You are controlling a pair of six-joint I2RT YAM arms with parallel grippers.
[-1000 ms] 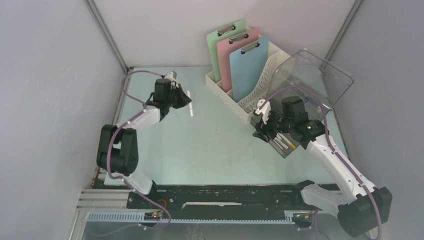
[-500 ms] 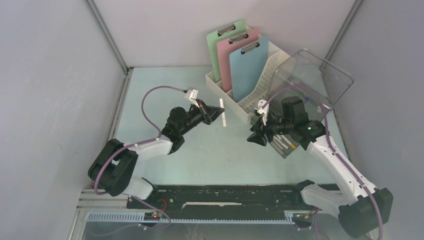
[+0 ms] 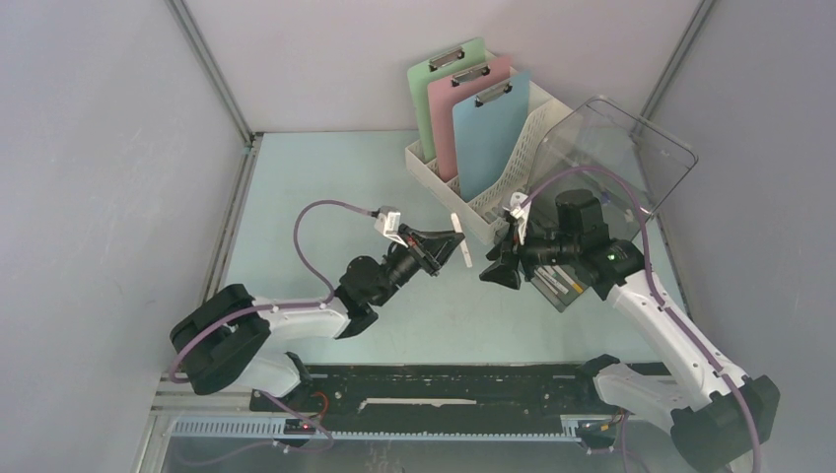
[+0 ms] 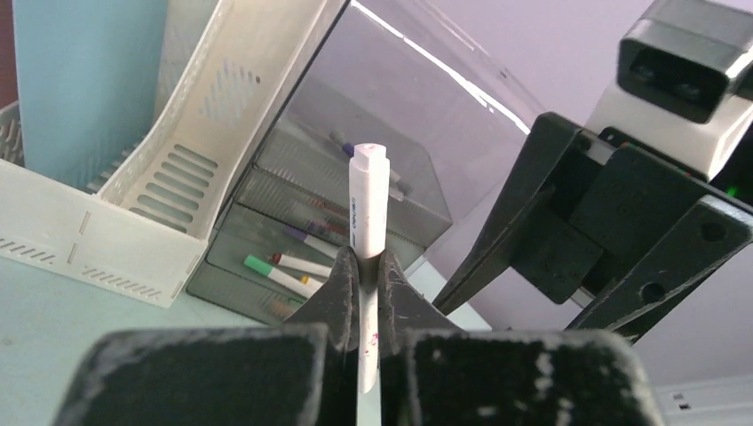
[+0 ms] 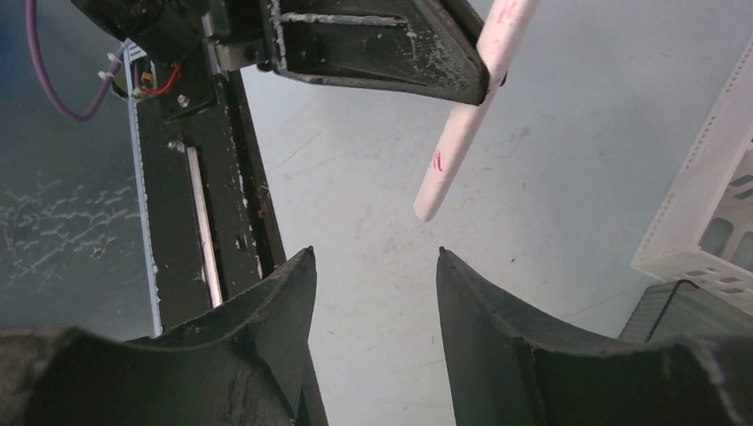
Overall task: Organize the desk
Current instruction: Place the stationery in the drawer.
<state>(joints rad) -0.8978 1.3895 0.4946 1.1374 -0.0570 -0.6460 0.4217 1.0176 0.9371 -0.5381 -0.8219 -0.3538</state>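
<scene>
The desk [image 3: 325, 187] is a pale mint-blue tabletop. My left gripper [image 3: 452, 247] is shut on a white marker [image 3: 459, 239], held above the desk's middle; the marker stands upright between the jaws in the left wrist view [image 4: 366, 204]. My right gripper [image 3: 490, 272] is open and empty, facing the left gripper a short gap away. In the right wrist view the marker [image 5: 466, 124] hangs above and ahead of the open fingertips [image 5: 306, 266], not touching them.
A white file rack [image 3: 473, 202] holds green, pink and blue clipboards [image 3: 488, 128] at the back. A clear smoky box [image 3: 631, 148] with open lid holds several markers [image 4: 284, 271] beside the right arm. A black rail [image 3: 444, 389] runs along the near edge.
The left arm swung right toward the middle of the desk, carrying the white marker. The right gripper turned left to face it and stands open.
</scene>
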